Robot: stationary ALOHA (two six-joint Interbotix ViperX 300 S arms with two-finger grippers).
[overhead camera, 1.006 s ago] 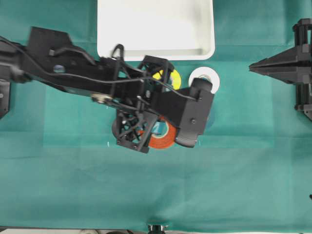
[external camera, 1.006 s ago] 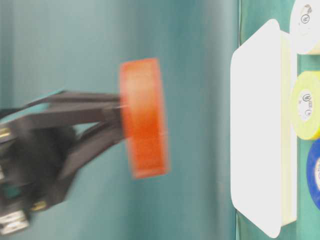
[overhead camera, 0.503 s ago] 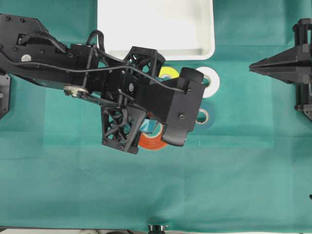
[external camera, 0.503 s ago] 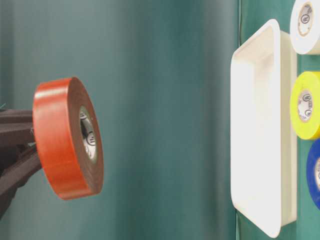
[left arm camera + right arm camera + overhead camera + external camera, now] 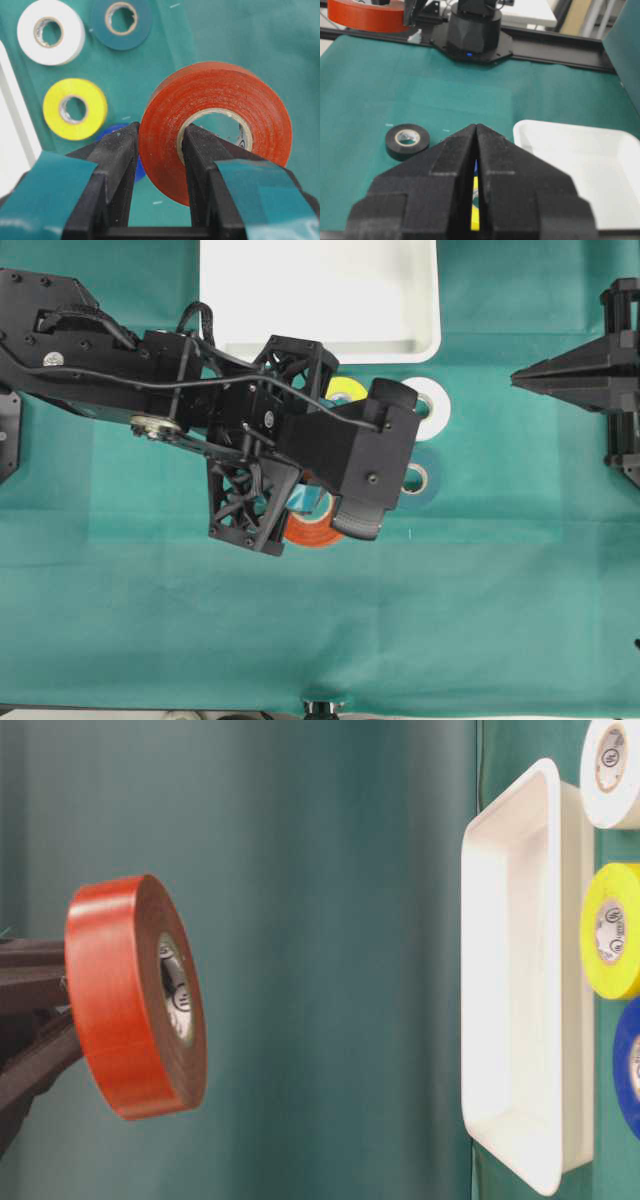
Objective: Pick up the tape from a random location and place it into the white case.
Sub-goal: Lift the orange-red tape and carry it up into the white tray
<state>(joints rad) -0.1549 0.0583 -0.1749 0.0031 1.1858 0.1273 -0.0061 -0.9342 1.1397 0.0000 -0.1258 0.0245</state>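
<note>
The orange-red tape (image 5: 220, 90) hangs above the green cloth with my left gripper (image 5: 161, 127) shut on it. One finger is inside its pale core and the other presses the outer face. From overhead, the tape (image 5: 310, 532) peeks out under the left wrist, below the white case (image 5: 320, 290). In the table-level view the tape (image 5: 110, 1000) floats well off the cloth, apart from the white case (image 5: 545, 780). My right gripper (image 5: 476, 127) is shut on nothing and sits at the right edge (image 5: 515, 377).
A yellow roll (image 5: 352, 392), a white roll (image 5: 435, 400) and a dark teal roll (image 5: 425, 480) lie just below the case. A blue roll (image 5: 112, 132) shows behind the left finger. A black roll (image 5: 408, 140) lies on the cloth.
One second ago the tape was lower; the left gripper raised it higher and turned it. Over the last half second nothing has moved.
</note>
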